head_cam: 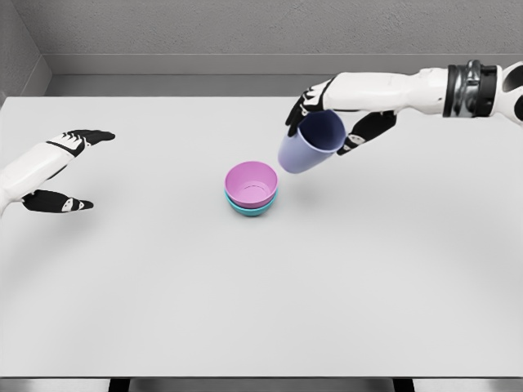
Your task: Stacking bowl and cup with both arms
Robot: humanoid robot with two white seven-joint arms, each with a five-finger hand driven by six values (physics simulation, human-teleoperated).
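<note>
A pink bowl [251, 183] sits nested inside a teal bowl [250, 209] near the middle of the white table [261, 310]. Just right of them and above the table, a lavender cup [308, 144] hangs tilted, its mouth facing up and to the right. My right hand [335, 118] is shut on the cup's rim, fingers over the far side and thumb on the near right. My left hand [72, 167] hovers at the table's left edge, fingers spread and holding nothing.
A grey wall runs behind the table's far edge. The table's front edge lies near the bottom of the view.
</note>
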